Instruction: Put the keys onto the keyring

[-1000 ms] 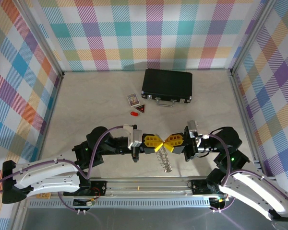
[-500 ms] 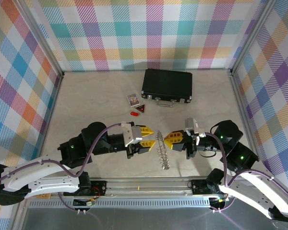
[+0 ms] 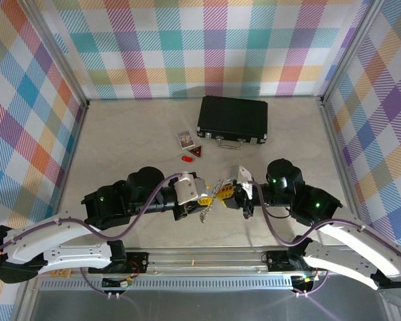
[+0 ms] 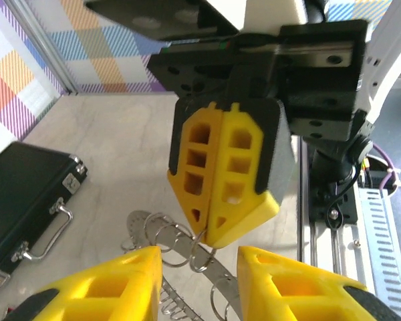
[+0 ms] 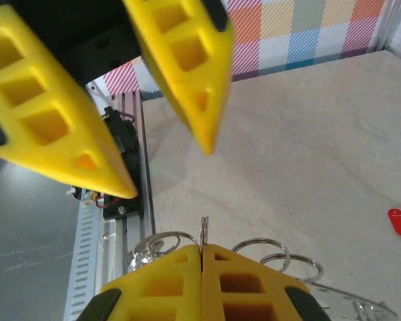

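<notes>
We see the right gripper [image 5: 202, 253] clenched on a loop of the keyring [image 5: 264, 251]; the left gripper [image 5: 168, 171] (just left, facing it) stands released, jaws apart.

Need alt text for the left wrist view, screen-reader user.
The right gripper faces the camera with its yellow jaws shut on a wire loop of the keyring, which trails down over the pale table. The left gripper stands open in the foreground, one yellow finger on each side of that loop. A black case lies at the left edge.
</notes>
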You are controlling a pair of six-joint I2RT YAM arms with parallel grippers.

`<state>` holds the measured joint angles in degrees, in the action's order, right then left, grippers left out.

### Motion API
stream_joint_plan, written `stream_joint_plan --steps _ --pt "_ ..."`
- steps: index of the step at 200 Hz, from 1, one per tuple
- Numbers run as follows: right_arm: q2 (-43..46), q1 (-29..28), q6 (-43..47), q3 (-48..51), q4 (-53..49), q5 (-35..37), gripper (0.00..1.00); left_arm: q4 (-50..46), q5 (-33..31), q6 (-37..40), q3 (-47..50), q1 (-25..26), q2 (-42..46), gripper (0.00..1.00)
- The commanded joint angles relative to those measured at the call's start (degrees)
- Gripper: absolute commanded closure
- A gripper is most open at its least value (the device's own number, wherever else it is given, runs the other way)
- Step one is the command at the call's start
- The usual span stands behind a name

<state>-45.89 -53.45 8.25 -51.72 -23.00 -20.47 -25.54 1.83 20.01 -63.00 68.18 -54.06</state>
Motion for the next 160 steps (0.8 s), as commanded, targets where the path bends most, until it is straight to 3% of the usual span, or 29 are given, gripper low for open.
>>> stream_joint_plan --steps 1,73,160 --pt "0.54 -2.64 4.46 -2.25 0.71 2.92 1.00 -0.81 -1.89 1.20 0.90 0.28 0.08 0.66" --pt "-0.94 -5.36 6.42 -2.92 0.91 5.65 1.00 -3.13 -0.49 0.57 1.65 0.23 -0.43 0.67" --pt "-1.82 -6.85 7.22 -3.37 0.11 5.96 1.00 -2.78 -0.46 -0.79 2.82 0.22 -1.66 0.75"
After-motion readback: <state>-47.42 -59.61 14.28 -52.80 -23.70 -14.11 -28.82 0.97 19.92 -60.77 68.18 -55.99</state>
